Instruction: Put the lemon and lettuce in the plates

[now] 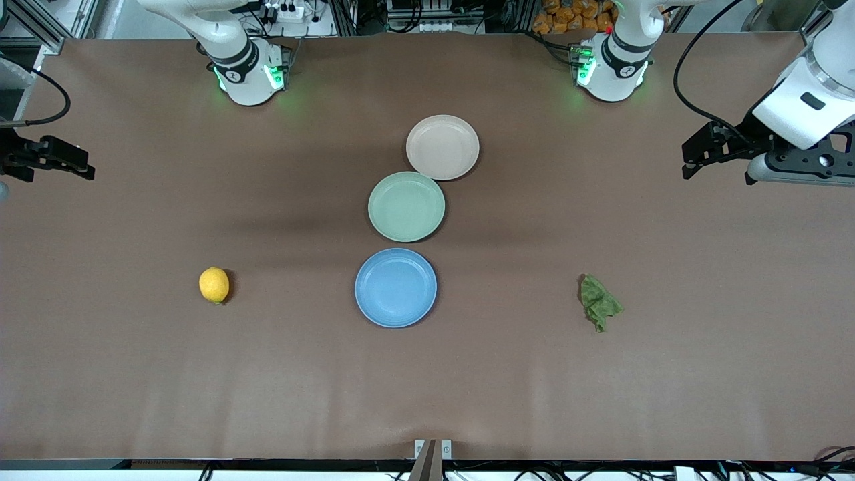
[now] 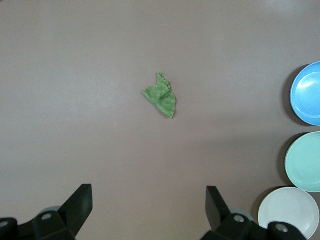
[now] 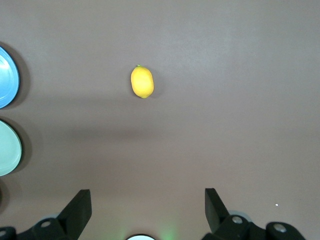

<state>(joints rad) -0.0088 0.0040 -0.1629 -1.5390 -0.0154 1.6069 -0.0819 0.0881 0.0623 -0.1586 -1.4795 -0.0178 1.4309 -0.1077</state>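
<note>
The yellow lemon (image 1: 214, 285) lies on the brown table toward the right arm's end; it also shows in the right wrist view (image 3: 142, 82). The green lettuce (image 1: 599, 302) lies toward the left arm's end and shows in the left wrist view (image 2: 161, 96). The blue plate (image 1: 395, 287) sits mid-table, nearest the front camera, and the beige-pink plate (image 1: 442, 147) farthest; both are empty. My left gripper (image 1: 695, 155) hangs open and empty above the table's left-arm end (image 2: 149, 192). My right gripper (image 1: 83, 164) hangs open and empty above the right-arm end (image 3: 148, 196).
A pale green plate (image 1: 406, 206) sits between the blue and beige-pink plates, its rim under the beige-pink one's edge. The arms' bases (image 1: 247, 73) (image 1: 611, 67) stand along the table's edge farthest from the front camera. Bare brown table lies around the lemon and the lettuce.
</note>
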